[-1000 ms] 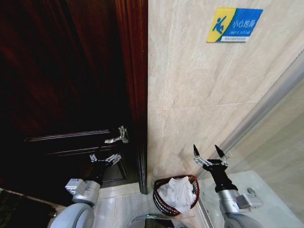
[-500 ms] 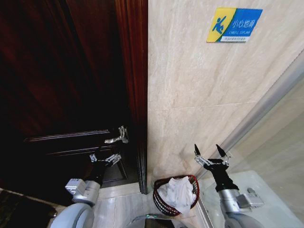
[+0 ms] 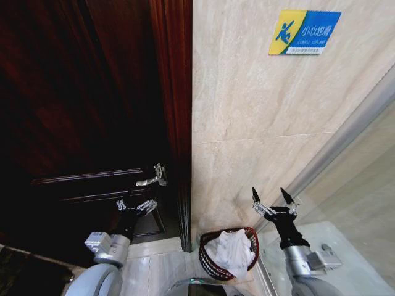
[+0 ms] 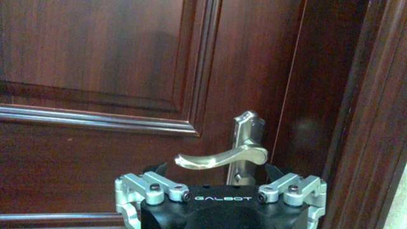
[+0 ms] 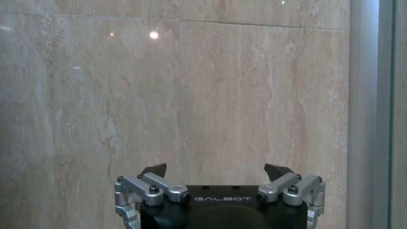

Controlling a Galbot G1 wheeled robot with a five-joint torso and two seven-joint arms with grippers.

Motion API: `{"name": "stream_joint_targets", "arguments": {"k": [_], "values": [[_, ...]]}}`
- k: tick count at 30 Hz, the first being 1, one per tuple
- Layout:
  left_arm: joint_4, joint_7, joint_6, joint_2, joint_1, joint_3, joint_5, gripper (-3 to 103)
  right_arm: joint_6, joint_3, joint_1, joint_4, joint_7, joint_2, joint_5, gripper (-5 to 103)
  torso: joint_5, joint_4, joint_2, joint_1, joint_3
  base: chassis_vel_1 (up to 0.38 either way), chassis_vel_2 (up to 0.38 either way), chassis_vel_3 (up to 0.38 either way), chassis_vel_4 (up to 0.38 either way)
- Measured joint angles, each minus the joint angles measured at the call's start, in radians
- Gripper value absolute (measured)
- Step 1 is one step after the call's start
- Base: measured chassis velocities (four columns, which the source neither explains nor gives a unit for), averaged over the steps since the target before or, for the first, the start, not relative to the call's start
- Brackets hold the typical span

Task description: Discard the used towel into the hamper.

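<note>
The hamper (image 3: 228, 253) stood on the floor at the foot of the marble wall (image 3: 259, 123), just beside the door frame, with the white towel (image 3: 231, 248) lying crumpled inside it. Above and to its right, the right gripper (image 3: 271, 198) pointed up on a raised forearm, fingers spread wide and empty. The left gripper (image 3: 136, 203) (also spread) reached toward the dark wooden door (image 3: 80, 111), just below the lever handle (image 4: 222, 157).

I see a dark reddish-brown panelled wooden door (image 3: 92, 111) with a silver lever handle (image 3: 153, 179), beige veined marble wall tiles (image 3: 259, 123), and a blue-and-yellow rectangular caution sign (image 3: 304, 32).
</note>
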Motion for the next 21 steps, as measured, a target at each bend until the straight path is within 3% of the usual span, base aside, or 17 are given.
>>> {"name": "stream_joint_targets", "arguments": {"k": [9,21], "values": [[0.0,0.0,0.0,0.0,0.0,0.0,0.0,100,0.0,0.0,0.0,-0.001,-0.001,0.0,0.0,100,0.0,0.0,0.0,0.0,0.0,0.005,-0.007,-0.008,0.004],[0.0,0.0,0.0,0.0,0.0,0.0,0.0,100,0.001,0.0,0.0,-0.001,-0.001,0.0,0.0,100,0.0,-0.0002,0.0,-0.001,0.0,0.127,-0.128,-0.118,0.124]]}}
